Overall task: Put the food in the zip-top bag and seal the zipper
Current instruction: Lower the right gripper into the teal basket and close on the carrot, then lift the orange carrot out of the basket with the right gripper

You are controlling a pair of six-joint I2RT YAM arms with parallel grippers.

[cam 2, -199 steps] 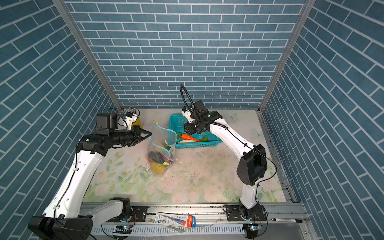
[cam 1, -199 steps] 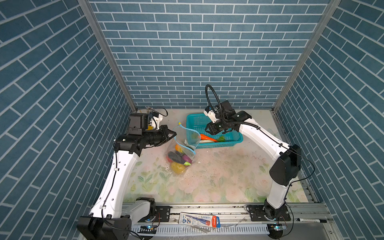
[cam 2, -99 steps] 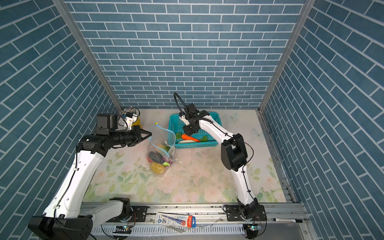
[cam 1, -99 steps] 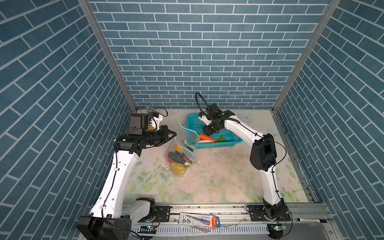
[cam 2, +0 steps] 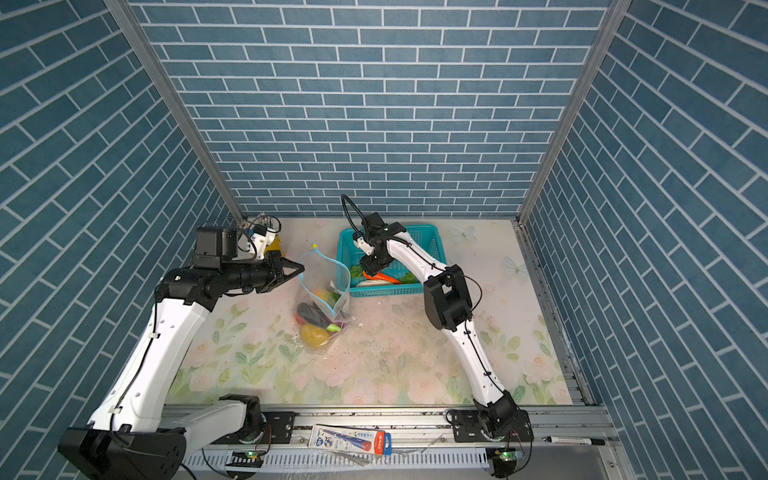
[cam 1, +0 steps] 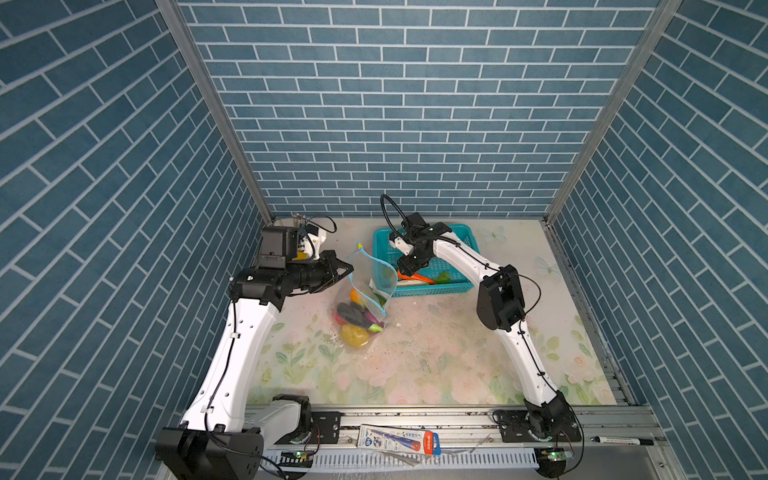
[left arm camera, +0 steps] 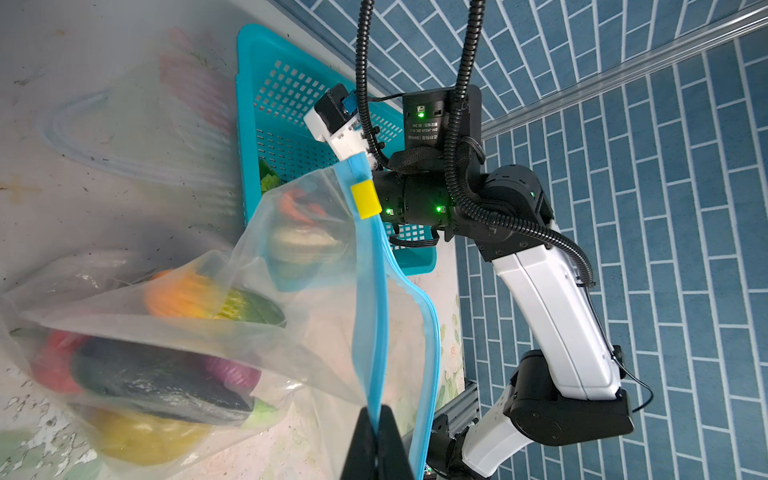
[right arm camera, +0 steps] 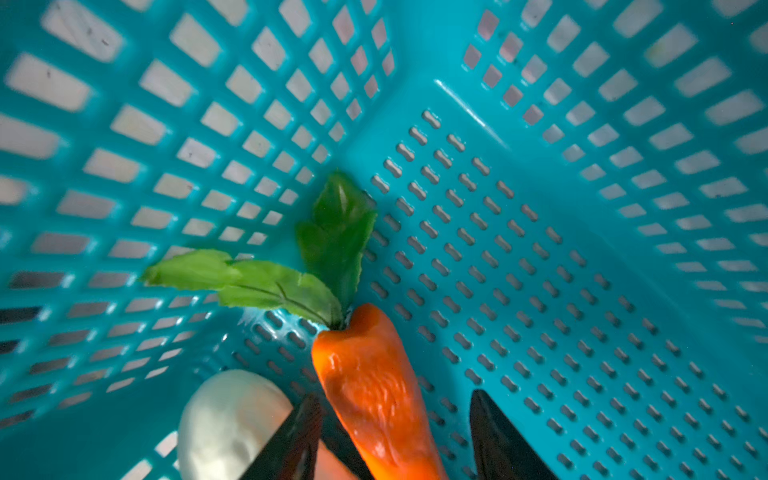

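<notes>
Floral-print mat [cam 1: 415, 365] is laid flat as the work surface, speckled with crumbs; it is enclosed on three sides by blue brick-pattern walls [cam 1: 395, 104]; a metal rail [cam 1: 415, 411] is set along the front edge. Right gripper [right arm camera: 395, 399] is hidden behind its own wrist in both top views; in the wrist view its dark fingers are cut off at the frame edge, spread apart astride the orange carrot [right arm camera: 374, 386], not clamped; white radish [right arm camera: 228, 411] is partly cut off beside it; both are lying in the teal basket [right arm camera: 582, 208], rigid plastic, slotted all over. Zip-top bag [cam 1: 365, 286] is stood on the mat just beside the basket, mouth gaping; thin, clear, crinkly film; contents are blurred through it, dark eggplant [left arm camera: 158, 378] and yellow potato [left arm camera: 145, 436] made out. Left gripper [left arm camera: 376, 419] is closed tight on the light-blue zipper [left arm camera: 370, 332]; yellow slider tab [left arm camera: 365, 199] sits at the strip's other end.
</notes>
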